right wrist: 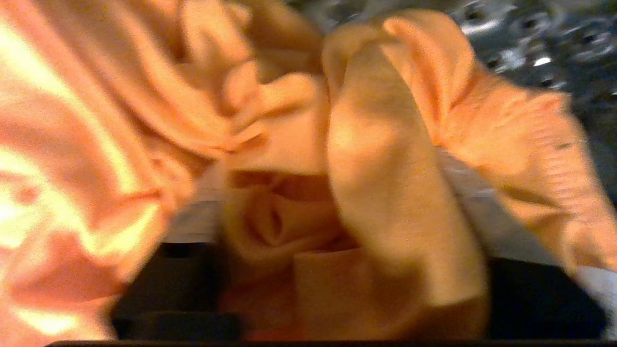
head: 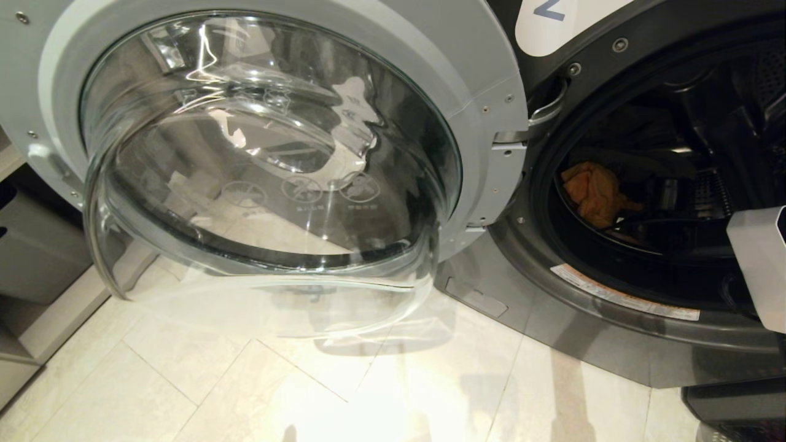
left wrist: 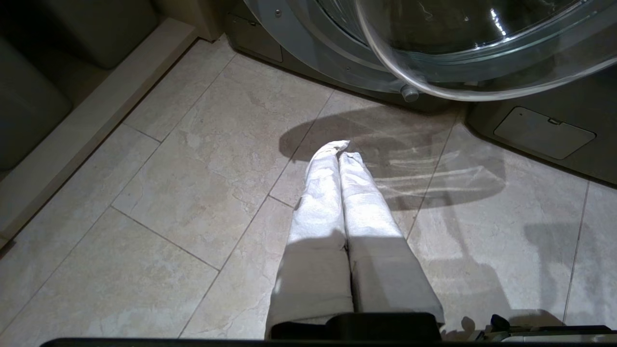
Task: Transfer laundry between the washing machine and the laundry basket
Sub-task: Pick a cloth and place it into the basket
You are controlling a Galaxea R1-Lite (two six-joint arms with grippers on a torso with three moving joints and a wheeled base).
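Filling the head view's left half, the swung-open glass door (head: pixel 270 166) hides much floor, while the washing machine (head: pixel 614 331) runs off the right edge, an orange cloth (head: pixel 592 193) lying in its dark drum. Buried in that cloth, the right gripper (right wrist: pixel 332 212) shows only white finger slivers, its spread unclear; the left gripper (left wrist: pixel 343 156) hangs pressed shut above tiles.

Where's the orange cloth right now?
The crumpled orange cloth lies inside the drum of the dark grey washing machine, at the left of the opening in the head view; the right wrist view shows it bunched between the right tool's fingers.
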